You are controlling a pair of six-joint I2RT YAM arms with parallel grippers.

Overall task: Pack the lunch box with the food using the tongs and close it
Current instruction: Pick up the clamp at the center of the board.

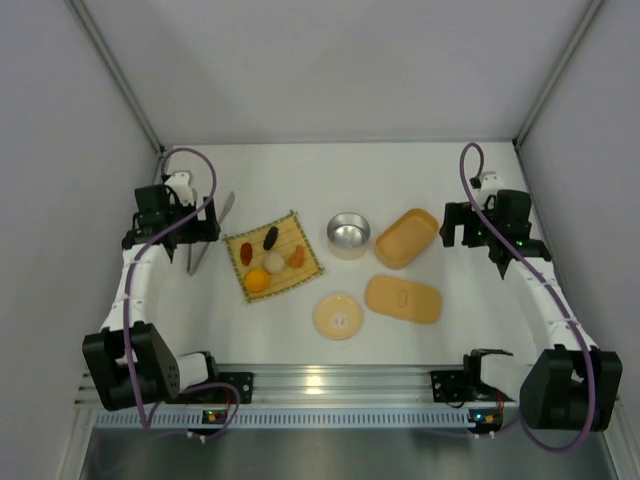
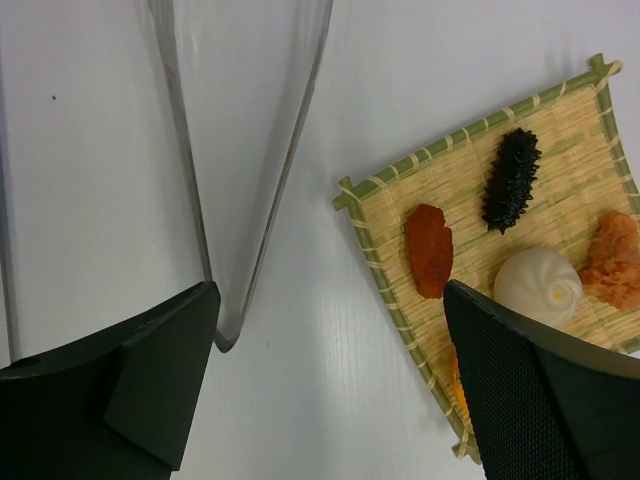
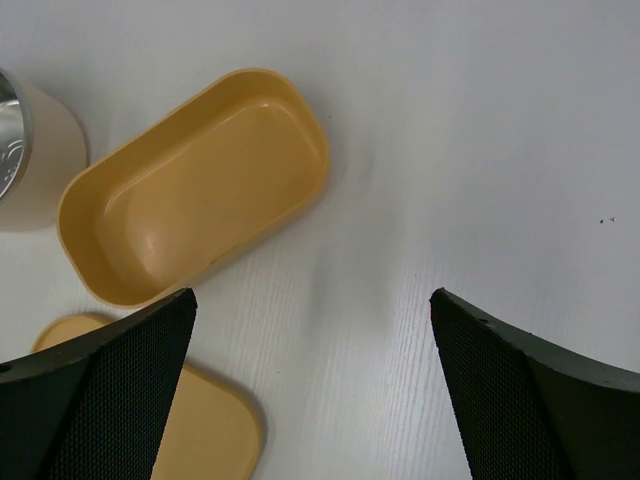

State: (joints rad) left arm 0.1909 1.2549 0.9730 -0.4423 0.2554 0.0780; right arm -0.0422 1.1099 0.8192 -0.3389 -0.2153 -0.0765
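The silver tongs lie on the table left of the bamboo mat, their joined end close to my left finger. My left gripper hangs open over the bare strip between tongs and mat, holding nothing. On the mat sit the food pieces: a dark oval, a reddish piece, a white ball, an orange-tan piece and an orange ball. The empty lunch box stands open, its lid flat beside it. My right gripper is open just right of both.
A metal-lined cup stands between the woven mat and the lunch box. A round tan dish lies in front of it. Grey walls close in the table on the left, right and back.
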